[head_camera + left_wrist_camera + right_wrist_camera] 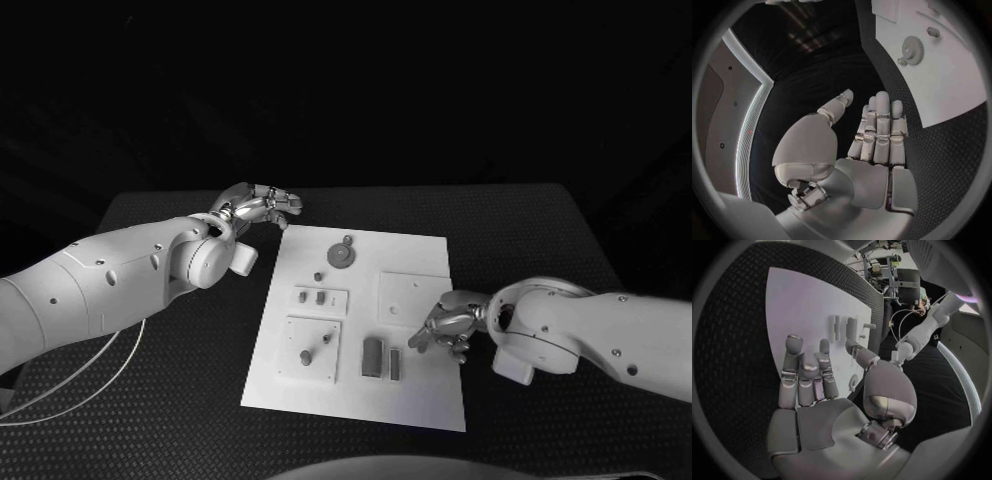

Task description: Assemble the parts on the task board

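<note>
The board (pixel 418 395) is lying flat in the middle of the table (pixel 173 400), a white rectangular plate with its long axis running away from the robot and its far end tipped slightly toward the right arm's side. Several grey parts are sitting on it. A round gear (pixel 342 253) is lying flat near the board's far edge, with a smaller round piece (pixel 319 277) just beyond it. Toward the board's left edge, a raised white panel (pixel 320 298) is carrying two short upright pieces, and nearer along that edge a larger square panel (pixel 312 349) is holding a small knob and a slanted pin. Two dark bars (pixel 372 358) are lying side by side near the board's middle, their long axes running along the board's length. A blank square panel (pixel 405 297) is sitting by the board's right edge. The left hand (pixel 257 209) is hovering just beyond the board's far left corner, off the plate, with its fingers (pixel 878 131) stretched out together and the thumb apart, holding nothing. The right hand (pixel 450 325) is hanging over the board's right edge, beside the blank panel, its fingers (pixel 804 382) extended and slightly spread, thumb out to the side, with nothing in its grasp.
</note>
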Robot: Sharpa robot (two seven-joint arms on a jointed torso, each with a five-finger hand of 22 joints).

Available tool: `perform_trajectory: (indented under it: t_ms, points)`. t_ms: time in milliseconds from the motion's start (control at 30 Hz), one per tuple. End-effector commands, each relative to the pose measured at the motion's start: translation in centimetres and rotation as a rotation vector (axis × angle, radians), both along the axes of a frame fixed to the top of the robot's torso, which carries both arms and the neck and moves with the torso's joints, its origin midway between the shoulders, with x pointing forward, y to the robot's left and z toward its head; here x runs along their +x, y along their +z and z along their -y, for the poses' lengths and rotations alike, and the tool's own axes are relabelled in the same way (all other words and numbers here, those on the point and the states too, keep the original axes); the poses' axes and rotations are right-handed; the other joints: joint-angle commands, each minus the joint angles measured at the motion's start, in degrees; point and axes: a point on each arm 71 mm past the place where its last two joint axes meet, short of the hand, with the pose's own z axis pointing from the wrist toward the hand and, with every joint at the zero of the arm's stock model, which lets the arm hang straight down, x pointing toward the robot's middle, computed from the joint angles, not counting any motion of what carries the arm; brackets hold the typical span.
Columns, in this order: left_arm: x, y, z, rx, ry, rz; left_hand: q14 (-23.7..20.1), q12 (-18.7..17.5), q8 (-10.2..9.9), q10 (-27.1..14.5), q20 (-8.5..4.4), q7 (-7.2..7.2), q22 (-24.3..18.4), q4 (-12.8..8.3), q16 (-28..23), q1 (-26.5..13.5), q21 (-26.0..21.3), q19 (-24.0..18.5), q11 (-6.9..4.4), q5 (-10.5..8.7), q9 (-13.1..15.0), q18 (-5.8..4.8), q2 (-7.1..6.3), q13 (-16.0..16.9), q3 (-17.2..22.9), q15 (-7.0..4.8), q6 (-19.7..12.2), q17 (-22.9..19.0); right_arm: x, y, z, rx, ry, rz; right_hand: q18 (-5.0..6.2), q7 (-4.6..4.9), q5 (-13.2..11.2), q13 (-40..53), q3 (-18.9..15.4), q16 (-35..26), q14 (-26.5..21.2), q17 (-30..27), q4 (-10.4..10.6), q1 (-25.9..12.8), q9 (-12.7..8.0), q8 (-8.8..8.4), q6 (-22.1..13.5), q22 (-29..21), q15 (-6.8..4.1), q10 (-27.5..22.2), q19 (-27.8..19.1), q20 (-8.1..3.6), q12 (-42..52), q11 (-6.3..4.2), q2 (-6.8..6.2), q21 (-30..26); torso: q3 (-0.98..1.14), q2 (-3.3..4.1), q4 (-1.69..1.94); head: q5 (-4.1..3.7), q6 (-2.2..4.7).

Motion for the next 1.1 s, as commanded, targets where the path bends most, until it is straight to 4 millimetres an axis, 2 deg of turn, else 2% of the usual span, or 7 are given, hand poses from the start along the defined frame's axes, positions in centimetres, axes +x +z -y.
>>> perform_trajectory:
  t_ms: [33,367,533,767,933,967,1100]
  points:
    - [0.2,0.1,0.2,-0.018,-0.008,0.003,-0.02,0.26,0.22,-0.42,-0.11,-0.07,0.06,0.35,-0.30,-0.58,-0.19,0.34,0.10,-0.17,0.08,0.98,0.08,0.02,-0.05,0.21,-0.20,0.06,0.8,1.0,-0.2,0.147,0.053,0.014,0.37,-0.13,-0.04,0.05,-0.34,-0.36,-0.44,0.04,0.35,-0.08,-0.01,0.13,-0.49,0.75,0.01,-0.49,-0.54,-0.10,-0.32,0.03,-0.46,-0.35,0.09,-0.29,-0.14,-0.21,1.16]
    - [0.9,0.0,-0.2,-0.068,0.027,-0.015,-0.38,0.48,0.44,-0.10,-0.07,-0.20,0.13,0.47,-0.68,-0.71,-0.44,0.12,0.03,-0.29,0.16,0.91,0.22,0.11,-0.10,0.21,0.11,0.03,9.1,3.3,3.6,0.378,-0.191,0.275,-0.01,1.64,4.82,-4.64,-5.23,-5.97,-5.49,-2.80,-2.84,2.96,-0.35,-1.02,-4.93,-0.28,1.79,-4.88,-8.02,2.29,-6.25,1.76,3.93,-5.36,0.37,-2.01,-0.72,-1.47,8.47]
    - [1.5,-0.1,-0.7,-0.097,0.040,-0.022,-5.26,0.90,1.01,0.67,2.02,-0.72,-0.84,0.39,-8.19,-1.19,-4.02,-3.86,0.13,-0.84,0.35,0.25,0.25,0.25,0.41,2.81,0.92,-2.72,13.3,3.7,5.1,0.453,-0.293,0.386,-2.73,3.79,8.91,-15.17,-8.53,-18.27,-16.98,-9.99,-5.62,4.05,-0.39,-1.67,-8.47,-3.15,5.96,-12.91,-21.80,6.15,-18.25,4.35,6.26,-15.05,0.43,-3.15,-0.93,-1.94,12.00]
    - [2.7,-0.2,-1.1,-0.130,0.070,-0.019,-18.10,-1.93,-1.68,-6.91,7.31,-1.44,-3.00,0.71,-21.11,-3.80,-10.74,-12.38,0.93,-1.69,-0.90,-0.04,-1.64,-2.28,-0.71,7.91,-4.46,-6.60,15.9,2.6,5.2,0.566,-0.421,0.451,-6.41,3.36,8.74,-38.36,-11.30,-40.62,-26.78,-23.28,-5.85,6.21,-0.52,-2.00,-13.44,-9.45,14.33,-16.48,-37.59,10.31,-39.77,8.58,7.16,-28.84,0.29,-4.68,-1.41,-1.70,14.62]
    - [2.9,-0.1,-1.6,-0.157,0.089,-0.008,-25.96,-1.83,-4.30,-16.20,10.20,-3.79,-4.17,4.32,-26.22,-8.85,-15.71,-20.64,0.00,-2.07,-1.70,-0.86,-5.80,-5.29,-2.29,8.74,-10.53,-8.52,16.4,1.3,4.6,0.648,-0.503,0.472,-6.90,1.77,8.52,-49.54,-16.42,-49.33,-32.56,-29.66,-5.88,4.05,-0.85,-2.19,-16.81,-12.06,14.58,-17.35,-41.56,11.33,-49.48,7.97,7.55,-30.50,0.09,-5.47,-1.78,-1.15,15.59]
    - [3.0,-0.1,-1.6,-0.165,0.097,-0.004,-27.87,-1.61,-5.41,-19.02,11.05,-4.11,-4.10,7.11,-27.26,-10.35,-16.58,-22.43,-0.36,-1.68,-1.98,-0.86,-7.74,-6.16,-1.15,8.59,-13.16,-8.86,16.4,1.1,4.6,0.665,-0.514,0.469,-7.11,1.41,8.25,-50.54,-17.37,-50.14,-33.49,-30.25,-5.68,2.96,-1.03,-2.56,-17.76,-12.49,14.43,-18.14,-42.49,11.51,-50.67,7.80,7.52,-30.65,-0.22,-5.46,-0.82,-1.83,15.76]
    - [3.3,-0.2,-1.5,-0.198,0.111,0.010,-32.33,-1.88,-5.83,-23.78,13.47,-5.13,-2.37,14.45,-28.90,-14.22,-17.96,-27.34,-0.98,-1.89,-1.07,-0.86,-10.07,-7.83,0.26,8.59,-16.87,-8.98,16.2,0.0,4.0,0.731,-0.567,0.450,-7.60,-0.15,5.57,-54.39,-21.76,-52.84,-36.08,-32.14,-4.90,-2.68,-1.51,-3.77,-21.79,-14.27,14.20,-19.89,-46.08,11.83,-55.30,7.53,9.30,-30.51,0.02,-5.91,-0.86,-1.11,15.89]
